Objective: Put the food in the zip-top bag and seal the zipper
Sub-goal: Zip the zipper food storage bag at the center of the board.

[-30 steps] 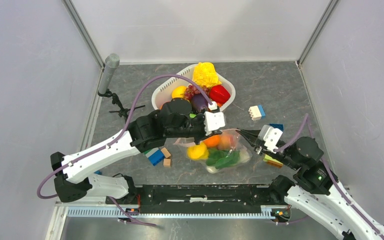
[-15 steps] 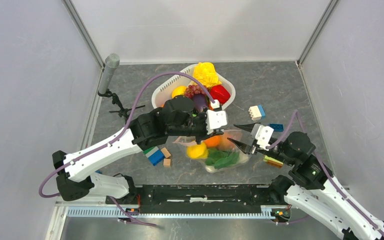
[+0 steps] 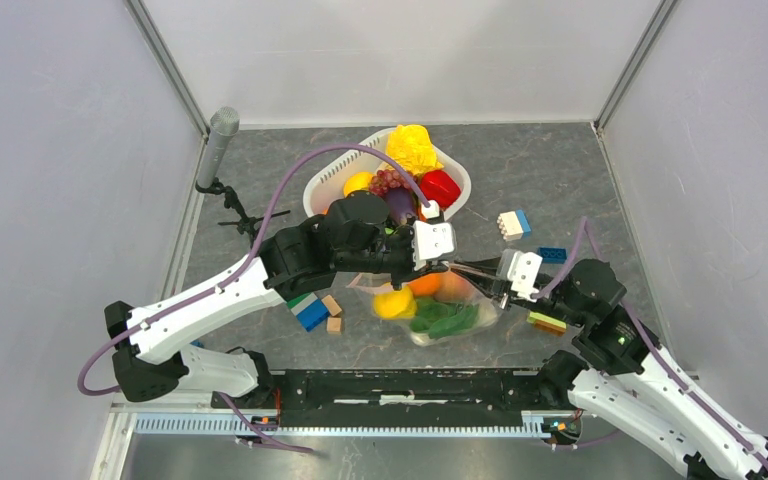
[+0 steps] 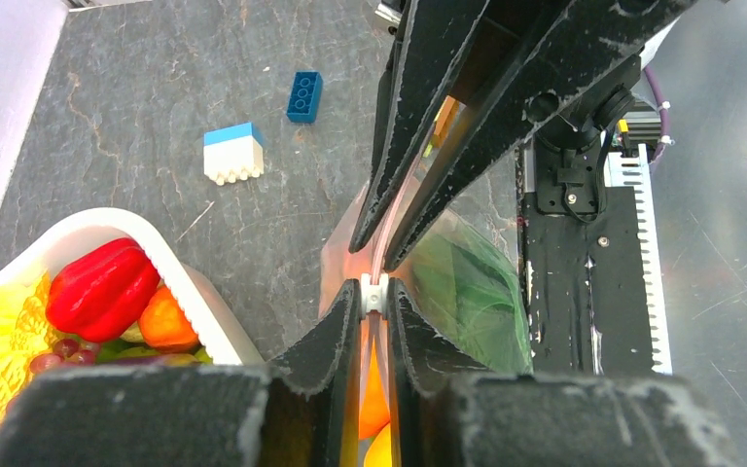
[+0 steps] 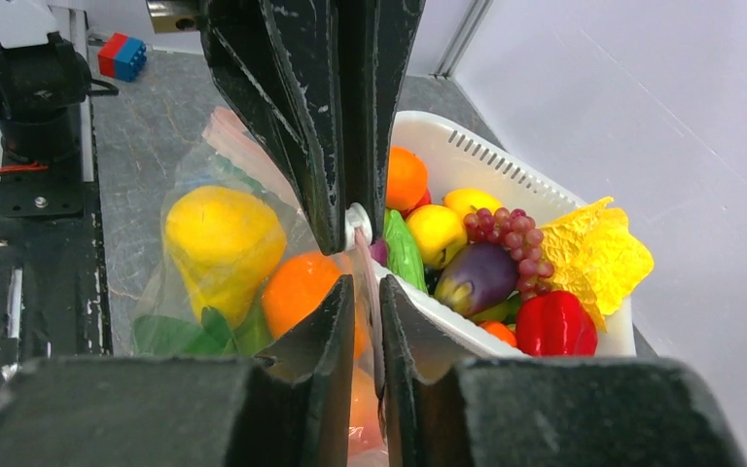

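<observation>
Since the earlier frames the right gripper [image 3: 472,273] has gone from a wide spread to a narrow one. It has also moved left, tip to tip with the left gripper [image 3: 447,263]. The left arm has held its position.

Left gripper: clamped on the zipper [image 5: 243,151], at a small white piece [image 4: 374,292] seated on the pink strip. Right gripper: jaws narrow, with the strip running between them; whether the pads press it cannot be told.

The zip-top bag [image 3: 490,308] lies on the counter [image 3: 560,170] near the white basket [image 5: 486,161], on its near side, with its mouth raised at the grippers.

Only the top view shows the arms whole. The left arm reaches diagonally from its base, wrist pointing right. The right arm bends at the elbow, forearm pointing left.

Both wrist views resolve the white piece; the top view does not.

The left wrist view shows a green leaf [image 4: 467,292] in the bag, and beyond it a white-and-blue block [image 4: 233,156] and a blue block [image 4: 303,95].

The right wrist view shows a yellow fruit [image 5: 222,238] and an orange fruit [image 5: 302,292] in the bag. In the basket it shows a red pepper [image 5: 554,326], grapes [image 5: 511,233] and an eggplant [image 5: 477,277].
</observation>
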Motion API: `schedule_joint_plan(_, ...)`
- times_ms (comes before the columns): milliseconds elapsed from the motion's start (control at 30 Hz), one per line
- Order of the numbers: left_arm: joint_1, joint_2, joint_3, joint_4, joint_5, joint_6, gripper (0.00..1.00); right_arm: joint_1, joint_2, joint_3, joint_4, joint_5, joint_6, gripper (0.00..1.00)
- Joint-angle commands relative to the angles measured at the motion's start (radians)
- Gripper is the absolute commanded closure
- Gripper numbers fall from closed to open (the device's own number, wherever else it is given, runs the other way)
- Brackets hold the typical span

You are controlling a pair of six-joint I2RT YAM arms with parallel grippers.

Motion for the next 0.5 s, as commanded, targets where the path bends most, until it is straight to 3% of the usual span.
schedule_joint_plan(0,0.0,-0.015,0.041,0.047,0.023,-0.019,0.98,-0.004,-0.016,0.013,0.064,0.001,0.01,0.87)
schedule_joint_plan(167,0.002,-0.016,0.037,0.047,0.015,-0.019,0.98,-0.004,-0.016,0.005,0.059,0.021,0.011,1.0)
schedule_joint_plan(467,0.0,-0.045,-0.006,0.053,-0.025,-0.02,0.98,-0.005,-0.064,-0.023,0.086,0.204,0.026,1.0)
